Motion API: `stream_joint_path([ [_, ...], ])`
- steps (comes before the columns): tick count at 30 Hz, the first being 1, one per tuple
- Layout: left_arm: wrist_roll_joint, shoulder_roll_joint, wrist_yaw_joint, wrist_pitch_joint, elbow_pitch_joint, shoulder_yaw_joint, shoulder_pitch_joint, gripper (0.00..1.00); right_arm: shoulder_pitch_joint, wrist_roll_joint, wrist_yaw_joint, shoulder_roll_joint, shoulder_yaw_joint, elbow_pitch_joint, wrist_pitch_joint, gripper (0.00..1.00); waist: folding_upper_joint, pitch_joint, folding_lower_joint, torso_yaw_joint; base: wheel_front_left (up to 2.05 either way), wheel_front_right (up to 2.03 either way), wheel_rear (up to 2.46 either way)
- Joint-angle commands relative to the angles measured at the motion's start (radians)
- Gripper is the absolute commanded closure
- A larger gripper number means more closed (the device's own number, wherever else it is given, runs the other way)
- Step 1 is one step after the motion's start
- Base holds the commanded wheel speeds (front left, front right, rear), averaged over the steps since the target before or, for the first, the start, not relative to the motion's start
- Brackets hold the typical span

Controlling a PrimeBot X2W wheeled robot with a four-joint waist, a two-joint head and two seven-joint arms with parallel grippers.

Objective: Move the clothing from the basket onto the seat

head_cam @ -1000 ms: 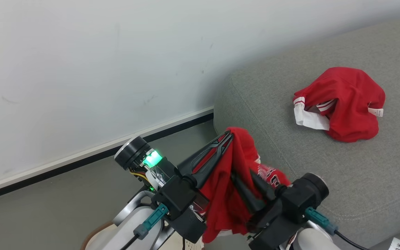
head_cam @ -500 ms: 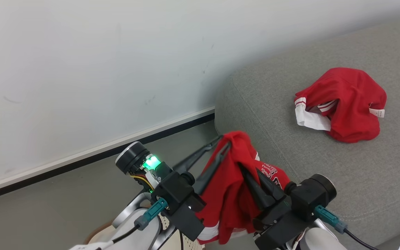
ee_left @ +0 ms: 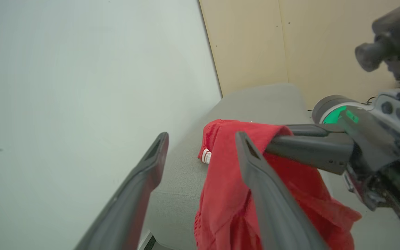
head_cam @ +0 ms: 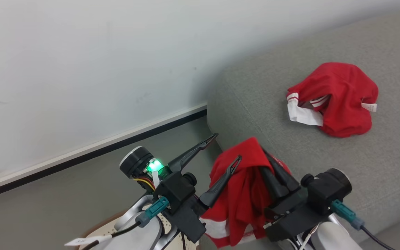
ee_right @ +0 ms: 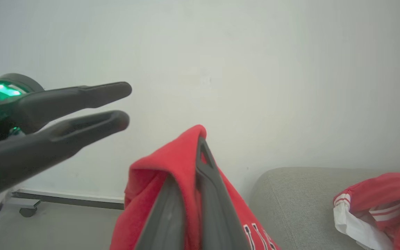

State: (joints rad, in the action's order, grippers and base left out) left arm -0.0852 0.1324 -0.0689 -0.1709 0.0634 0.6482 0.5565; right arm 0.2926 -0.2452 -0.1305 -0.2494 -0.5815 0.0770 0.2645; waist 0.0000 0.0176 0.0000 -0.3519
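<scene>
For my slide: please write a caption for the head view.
Right hand grips a red garment, left hand open; another garment lies on the sofa.

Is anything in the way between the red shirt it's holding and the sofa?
No, nothing visible. The right pincer is shut on the red shirt at the edge of the sofa, bare cushion beyond. The open left pincer is on the wall side; the other garment lies farther off.

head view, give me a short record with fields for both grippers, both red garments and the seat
seat: light grey, rounded corner
left gripper: fingers wide apart, nothing between them
right gripper: fingers shut on hanging garment
hanging garment: red, draped down from the fingers, near the seat's corner
second garment: red and white, crumpled, lying on the seat
</scene>
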Motion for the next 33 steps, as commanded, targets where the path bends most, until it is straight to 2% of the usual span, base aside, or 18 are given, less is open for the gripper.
stream_joint_path([
  [1,-0.005,0.006,-0.001,0.003,-0.004,0.001,0.004,0.00,-0.010,0.007,0.000,0.001,0.009,-0.010,0.002,1.00,0.0000,0.015,0.0000,-0.022,0.00,0.00,0.00],
  [14,0.002,0.015,-0.016,0.048,-0.014,0.035,0.060,0.00,-0.031,0.040,0.000,0.019,0.159,-0.114,0.002,1.00,0.0000,0.115,0.0000,-0.181,0.00,0.00,0.00],
  [20,-0.012,0.003,-0.043,0.056,0.022,0.093,0.125,0.00,-0.084,0.073,0.000,0.052,0.275,-0.177,0.002,1.00,0.0000,0.185,0.0000,-0.202,0.00,0.00,0.00],
  [27,-0.050,-0.010,-0.058,0.048,0.087,0.164,0.196,0.00,-0.134,0.100,0.000,0.103,0.362,-0.239,0.002,1.00,0.0000,0.250,0.0000,-0.213,0.04,0.04,0.04],
  [33,-0.091,0.021,-0.059,0.056,0.105,0.192,0.227,0.00,-0.100,0.088,0.000,0.148,0.400,-0.265,0.002,1.00,0.0000,0.307,0.0000,-0.212,0.13,0.13,0.13],
])
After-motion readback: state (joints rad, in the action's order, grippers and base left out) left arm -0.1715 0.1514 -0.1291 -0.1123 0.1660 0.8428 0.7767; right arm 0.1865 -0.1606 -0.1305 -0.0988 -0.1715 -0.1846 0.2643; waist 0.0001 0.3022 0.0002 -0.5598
